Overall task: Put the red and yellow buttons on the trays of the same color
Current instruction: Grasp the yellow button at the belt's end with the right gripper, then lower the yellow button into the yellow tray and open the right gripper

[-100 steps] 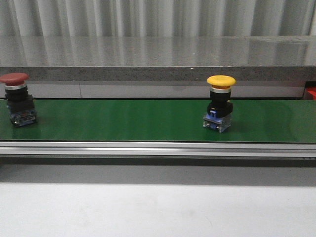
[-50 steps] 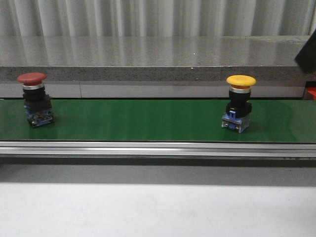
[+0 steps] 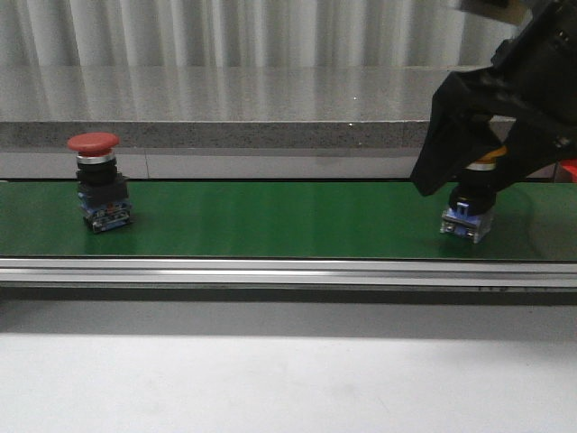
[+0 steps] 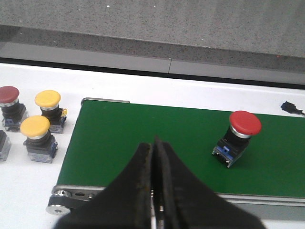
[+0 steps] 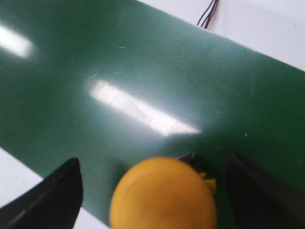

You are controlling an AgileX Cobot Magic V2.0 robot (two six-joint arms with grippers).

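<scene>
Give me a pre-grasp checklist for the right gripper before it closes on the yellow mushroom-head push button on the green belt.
1. Right gripper open: ok, its fingers stand apart on either side of the cap.
2. Yellow mushroom-head push button between the fingers: ok, roughly midway in the right wrist view.
3. Button upright on the green conveyor belt: ok, its blue base sits flat in the front view.
4. Gripper low enough to grip: ok, the fingers reach down beside the cap in the front view.
5. Left gripper out of the way: ok, shut and well away from the red mushroom-head push button.
6. Matching yellow tray located: cannot tell, no tray is in view.
</scene>
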